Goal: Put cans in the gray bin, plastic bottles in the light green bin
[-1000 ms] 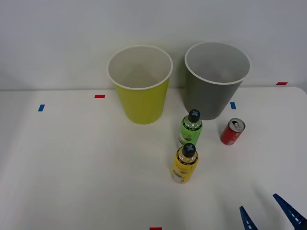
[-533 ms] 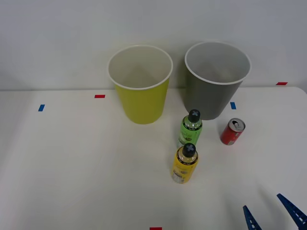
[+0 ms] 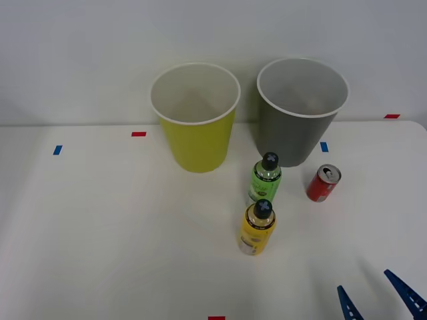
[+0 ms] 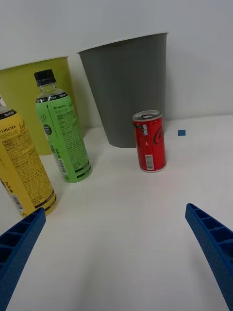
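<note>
- Change noted: the right gripper (image 3: 377, 299) sits marginally lower and further toward the table's near right corner than a second ago, and has barely shifted over the last half second. Its blue ribbed fingers (image 4: 19, 252) are spread wide and hold nothing. Judgement: the arm is pausing at its approach pose; no pick is under way.
- No object on the table has moved since the earlier frames. Only one can is visible on the table, and both bottles are unsorted.
- Light green bin (image 3: 195, 120): far ahead of the gripper and well to its left, upright, nothing visible inside.
- Yellow-label bottle (image 3: 257, 227): nearest item, ahead and to the gripper's left, standing upright with black cap on.
- Green-label bottle (image 3: 265, 179): just beyond the yellow one, upright, near the base of the gray bin.
- Gray bin (image 3: 301, 110): far ahead of the gripper, slightly left, upright.
- Red can (image 4: 149, 141): upright, almost directly ahead between the open fingers in the wrist view, close beside the gray bin's base but apart from it.
- Obstruction assessment: the path to the red can appears clear. The gray bin's wall stands close behind it, leaving limited overshoot margin, and the green-label bottle stands to its left.
- Other items: blue tape marker (image 3: 324, 147) and red tape marker (image 3: 139, 134) lie flat on the white table (image 3: 100, 233); no hindrance.
</note>
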Motion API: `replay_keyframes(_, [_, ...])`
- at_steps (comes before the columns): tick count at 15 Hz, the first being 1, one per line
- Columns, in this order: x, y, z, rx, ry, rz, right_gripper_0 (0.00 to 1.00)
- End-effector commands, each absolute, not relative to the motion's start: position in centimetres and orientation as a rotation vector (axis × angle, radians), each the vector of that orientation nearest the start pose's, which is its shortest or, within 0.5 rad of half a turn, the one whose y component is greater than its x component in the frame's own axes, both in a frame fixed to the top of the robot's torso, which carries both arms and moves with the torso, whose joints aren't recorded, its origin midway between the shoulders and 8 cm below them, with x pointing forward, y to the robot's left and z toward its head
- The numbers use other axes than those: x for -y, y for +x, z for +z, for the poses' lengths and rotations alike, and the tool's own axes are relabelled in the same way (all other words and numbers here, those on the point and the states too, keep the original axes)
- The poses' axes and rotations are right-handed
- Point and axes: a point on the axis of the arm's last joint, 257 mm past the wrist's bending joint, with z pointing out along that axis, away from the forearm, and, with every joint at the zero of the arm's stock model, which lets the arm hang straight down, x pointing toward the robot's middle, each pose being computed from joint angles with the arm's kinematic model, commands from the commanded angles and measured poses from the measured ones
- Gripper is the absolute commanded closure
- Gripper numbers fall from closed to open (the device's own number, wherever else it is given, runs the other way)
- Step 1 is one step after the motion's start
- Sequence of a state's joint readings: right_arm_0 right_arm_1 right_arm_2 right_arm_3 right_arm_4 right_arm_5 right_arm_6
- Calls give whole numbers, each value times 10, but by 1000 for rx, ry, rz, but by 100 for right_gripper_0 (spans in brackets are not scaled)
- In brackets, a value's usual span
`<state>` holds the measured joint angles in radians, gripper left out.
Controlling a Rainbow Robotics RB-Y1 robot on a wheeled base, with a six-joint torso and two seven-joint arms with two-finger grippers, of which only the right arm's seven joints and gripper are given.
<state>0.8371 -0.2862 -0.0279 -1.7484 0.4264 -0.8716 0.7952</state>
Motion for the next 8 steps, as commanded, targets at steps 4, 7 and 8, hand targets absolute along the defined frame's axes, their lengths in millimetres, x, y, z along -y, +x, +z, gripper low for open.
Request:
replay_keyframes(4, [274, 242, -274, -1522, -104, 340, 0])
replay_keyframes(7, [277, 241, -275, -1530, -123, 323, 0])
replay_keyframes(8, [276, 242, -276, -1532, -148, 317, 0])
